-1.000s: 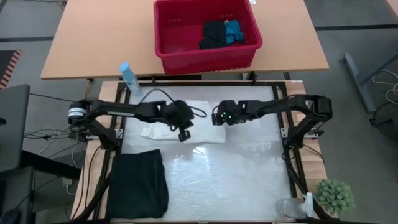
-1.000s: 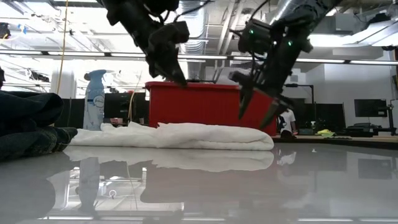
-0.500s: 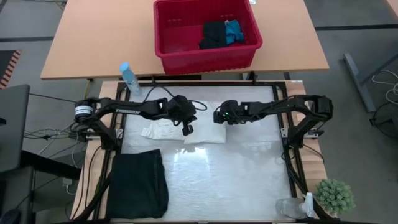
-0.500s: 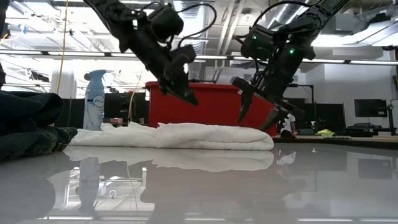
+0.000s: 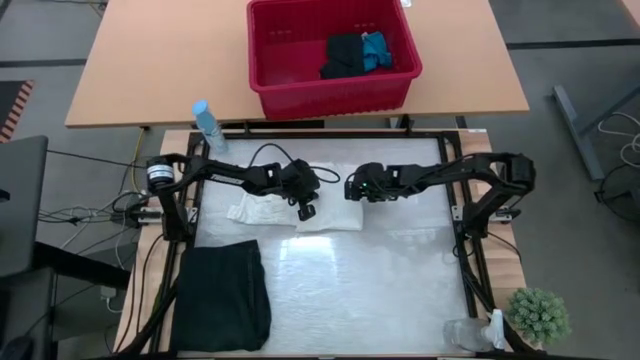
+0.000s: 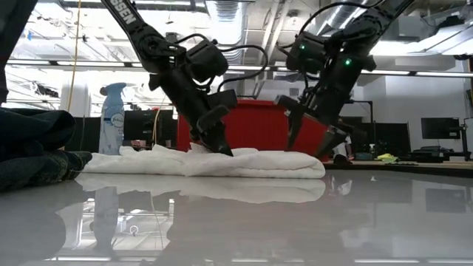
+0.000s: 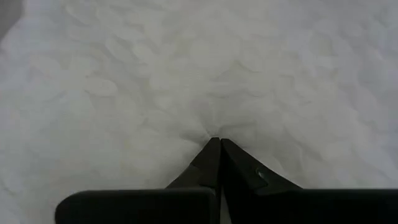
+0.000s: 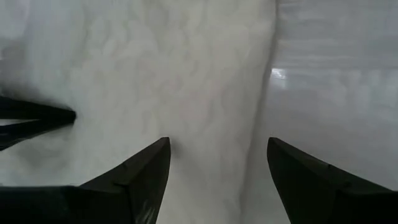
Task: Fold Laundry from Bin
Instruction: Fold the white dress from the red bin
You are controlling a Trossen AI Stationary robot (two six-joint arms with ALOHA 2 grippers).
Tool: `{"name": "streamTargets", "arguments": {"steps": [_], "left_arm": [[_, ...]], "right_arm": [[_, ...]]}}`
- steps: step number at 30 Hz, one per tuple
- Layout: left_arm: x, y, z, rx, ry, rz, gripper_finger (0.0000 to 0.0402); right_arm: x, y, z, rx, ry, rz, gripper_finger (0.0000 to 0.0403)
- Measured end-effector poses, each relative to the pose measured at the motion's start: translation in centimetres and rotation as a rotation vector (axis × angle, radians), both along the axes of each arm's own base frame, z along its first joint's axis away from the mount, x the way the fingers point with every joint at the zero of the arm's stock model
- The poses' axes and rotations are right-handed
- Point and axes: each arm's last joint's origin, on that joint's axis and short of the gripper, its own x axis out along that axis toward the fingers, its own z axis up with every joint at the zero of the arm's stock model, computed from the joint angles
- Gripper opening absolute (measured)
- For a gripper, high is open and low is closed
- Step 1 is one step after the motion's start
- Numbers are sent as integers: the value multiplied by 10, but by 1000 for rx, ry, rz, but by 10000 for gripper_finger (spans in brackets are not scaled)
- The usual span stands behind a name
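The white crinkled garment (image 5: pixel 300 205) lies folded flat on the table's far middle and also shows in the low view (image 6: pixel 251 162). My left gripper (image 5: pixel 308 210) is shut, with its tips down on the garment's middle (image 7: pixel 216 142). My right gripper (image 5: pixel 350 190) is open just over the garment's right end (image 8: pixel 217 142); one finger (image 8: pixel 149 171) is over cloth and the other (image 8: pixel 298 171) over bare table. A folded black garment (image 5: pixel 222 295) lies at the near left. The red bin (image 5: pixel 300 95) stands on the far table and holds black (image 5: pixel 343 55) and blue (image 5: pixel 377 48) items. My left gripper presses its shut fingertips (image 7: pixel 211 155) down on the white garment's top surface, near its middle (image 7: pixel 214 127). It comes slanting down from the left. The cloth puckers in small creases around the tips and stays flat on the table. My right gripper: I cannot tell whether its fingertips touch the cloth.
A blue spray bottle (image 5: pixel 208 125) stands at the table's far left corner. A small plant (image 5: pixel 540 315) and a clear bottle (image 5: pixel 470 335) are at the near right. The glossy table's near middle and right (image 5: pixel 380 290) are bare.
My left gripper, still shut, has come down and a little toward the table's right edge until its tips rest on the white garment. My right gripper has sunk slightly over the garment's right end and stays open. The garment has kept its place.
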Motion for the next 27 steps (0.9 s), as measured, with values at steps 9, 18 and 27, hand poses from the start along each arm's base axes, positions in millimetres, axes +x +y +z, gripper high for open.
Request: {"name": "streamTargets", "arguments": {"steps": [9,18,27], "left_arm": [[-1,1,-2,15,24,-5,0],[-4,0,-5,19,44,-10,0],[-3,2,2,16,51,-6,0]], "right_arm": [[18,-6,-29,69,-37,32,293],[25,-12,-52,142,-32,26,232],[19,-13,-55,169,24,26,47]]}}
